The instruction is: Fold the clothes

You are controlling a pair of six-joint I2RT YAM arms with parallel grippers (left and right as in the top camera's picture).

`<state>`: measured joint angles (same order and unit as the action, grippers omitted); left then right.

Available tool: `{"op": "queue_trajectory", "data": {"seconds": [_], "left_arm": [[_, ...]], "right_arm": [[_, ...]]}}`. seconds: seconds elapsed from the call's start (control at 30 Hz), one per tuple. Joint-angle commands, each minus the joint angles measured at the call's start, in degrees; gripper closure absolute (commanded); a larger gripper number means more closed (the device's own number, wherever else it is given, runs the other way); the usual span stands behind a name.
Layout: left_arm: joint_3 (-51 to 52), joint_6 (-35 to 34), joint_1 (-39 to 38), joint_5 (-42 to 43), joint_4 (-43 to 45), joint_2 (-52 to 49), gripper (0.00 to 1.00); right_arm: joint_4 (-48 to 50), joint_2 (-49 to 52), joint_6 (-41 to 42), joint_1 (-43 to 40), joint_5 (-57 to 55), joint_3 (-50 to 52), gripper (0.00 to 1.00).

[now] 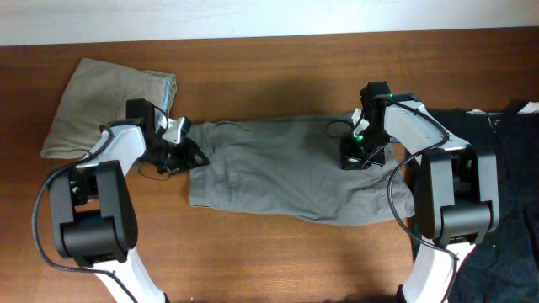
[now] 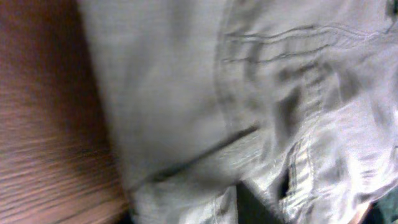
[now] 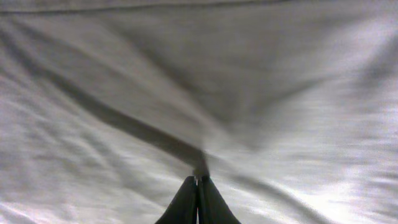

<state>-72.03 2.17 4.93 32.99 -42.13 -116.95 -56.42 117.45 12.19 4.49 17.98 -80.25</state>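
The grey shorts (image 1: 286,172) lie folded in half lengthwise between both tools, the right tool (image 3: 199,182) pinched closed on a ridge of their cloth, the left tool (image 1: 184,151) at their edge, grip unreadable, so folding seems already begun.

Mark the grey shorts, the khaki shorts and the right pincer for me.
grey shorts (image 1: 278,177), overhead view, middle of the folded fabric.
khaki shorts (image 1: 101,105), overhead view, centre of the cloth.
right pincer (image 3: 198,185), right wrist view, closed fingertips pinching the grey cloth.
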Motion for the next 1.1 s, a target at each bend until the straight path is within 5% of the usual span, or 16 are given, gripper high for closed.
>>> {"op": "queue_trajectory", "data": {"seconds": [0.0,0.1,0.2,0.27,0.4,0.5,0.63,0.77,0.87,0.93,1.07], "left_arm": [[2.78,-0.02,-0.59,-2.27,-0.31,-4.13,0.97],[2.56,-0.02,-0.59,-0.81,-0.28,-4.13,0.99],[2.56,0.0,0.28,-0.83,-0.31,-4.13,0.38],[2.56,0.0,1.29,-1.27,-0.26,-4.13,0.25],[2.8,0.0,2.36,-1.03,-0.02,-4.28,0.21],[2.86,0.0,-0.31,-0.15,1.51,-5.57,0.36],[2.89,-0.02,-5.27,-0.37,2.69,-6.8,0.73],[2.89,-0.92,-5.07,0.57,2.71,-6.8,0.98],[1.79,-0.87,-4.15,3.15,1.31,-6.78,1.0],[-3.91,-0.85,-1.57,-0.22,-7.04,-6.14,1.0],[-21.84,1.36,1.62,-17.0,-27.28,-3.21,1.0]], "right_arm": [[-0.13,0.7,0.57,0.0,-0.68,0.46,0.93],[-0.37,0.7,0.57,0.0,-0.68,0.46,0.93],[-1.36,0.81,0.57,0.0,-0.72,1.07,0.93],[1.07,1.49,0.61,0.0,-2.23,3.54,0.93],[5.09,2.23,1.86,0.0,-1.97,8.9,0.96],[5.05,2.23,1.86,0.0,-1.95,8.9,0.96],[4.94,2.23,1.86,0.0,-1.92,8.9,0.96],[5.01,2.23,1.86,0.0,-1.92,8.9,0.96],[4.55,2.23,1.86,0.0,-1.95,8.9,0.96],[1.55,2.05,1.84,-0.07,-1.44,7.43,0.96],[-7.65,-1.07,1.14,-0.04,-0.26,-1.31,0.96]]}}
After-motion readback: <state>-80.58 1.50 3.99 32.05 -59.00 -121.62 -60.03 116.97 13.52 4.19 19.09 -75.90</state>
